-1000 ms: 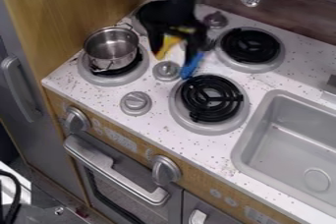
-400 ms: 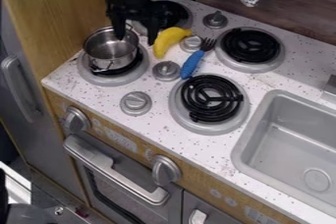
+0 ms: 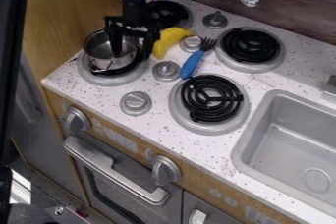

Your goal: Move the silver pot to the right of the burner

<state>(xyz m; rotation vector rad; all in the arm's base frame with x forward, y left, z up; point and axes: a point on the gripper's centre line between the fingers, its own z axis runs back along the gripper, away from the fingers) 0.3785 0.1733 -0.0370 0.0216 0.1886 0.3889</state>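
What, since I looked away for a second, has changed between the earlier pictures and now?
The gripper moved left from over the banana and fork, then down to the pot, one finger inside it, the other outside its rim; no firm hold shows. A dark shape came in at the picture's left edge. Pot, banana and fork stayed put.

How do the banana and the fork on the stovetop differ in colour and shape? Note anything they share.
The banana is yellow, while the fork has a blue handle and dark tines. The banana curves along its length; the fork is roughly straight. Both lie on the speckled stovetop.
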